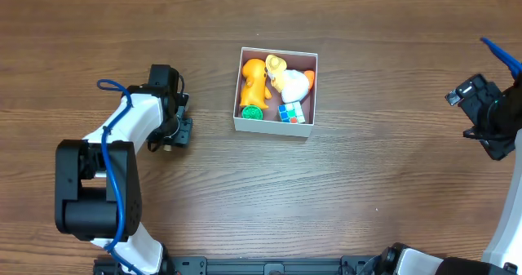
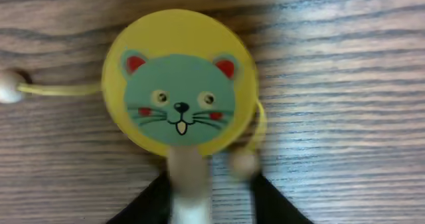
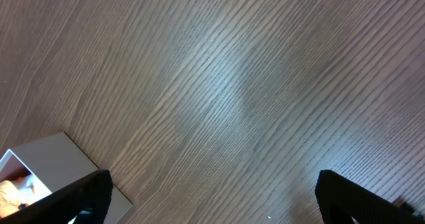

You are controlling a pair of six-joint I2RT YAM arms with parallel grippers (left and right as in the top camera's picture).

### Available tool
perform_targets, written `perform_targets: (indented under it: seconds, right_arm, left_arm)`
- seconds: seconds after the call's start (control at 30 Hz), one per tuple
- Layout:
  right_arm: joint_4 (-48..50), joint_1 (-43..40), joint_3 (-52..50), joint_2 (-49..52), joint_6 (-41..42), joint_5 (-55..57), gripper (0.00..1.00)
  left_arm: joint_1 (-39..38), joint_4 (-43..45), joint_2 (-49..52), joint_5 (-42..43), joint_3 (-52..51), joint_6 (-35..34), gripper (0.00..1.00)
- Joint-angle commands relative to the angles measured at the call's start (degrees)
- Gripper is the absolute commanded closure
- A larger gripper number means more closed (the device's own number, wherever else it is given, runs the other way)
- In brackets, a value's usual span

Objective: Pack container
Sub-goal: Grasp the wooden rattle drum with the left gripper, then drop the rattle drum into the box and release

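left gripper (image 2: 211,203) spread around the wooden handle (image 2: 189,184) of a round yellow cat-face drum toy (image 2: 179,84), right gripper (image 3: 212,197) splayed wide apart.

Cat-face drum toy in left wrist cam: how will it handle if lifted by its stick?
The drum looks rigid and probably light; lying on its flat face, it should stay stable. The beads on thin cords will likely swing and may snag. The smooth round handle could twist in a loose grip.
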Motion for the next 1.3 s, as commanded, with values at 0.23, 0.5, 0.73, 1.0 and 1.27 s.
perform_targets:
  seconds: [0.23, 0.5, 0.73, 1.0, 1.27]
  right_arm:
    - [0.1, -0.1, 0.0, -0.6, -0.3, 0.5, 0.00]
    - [0.4, -0.1, 0.0, -0.6, -0.3, 0.5, 0.00]
    - [1.4, -0.1, 0.0, -0.6, -0.3, 0.5, 0.00]
    - [1.7, -0.1, 0.0, -0.6, -0.3, 0.5, 0.00]
    - [2.3, -0.1, 0.0, -0.6, -0.3, 0.5, 0.00]
  left_arm:
    - [0.3, -10.5, 2.8, -1.7, 7.7, -0.5, 0.96]
    - [-1.6, -31.1, 2.8, 15.0, 37.0, 2.3, 0.96]
    - [-14.1, -27.7, 2.8, 18.8, 41.7, 11.6, 0.96]
    - [-28.8, -19.2, 4.5, 4.8, 41.4, 22.8, 0.89]
    - [-28.2, -17.6, 12.6, 5.2, 41.4, 21.4, 0.67]
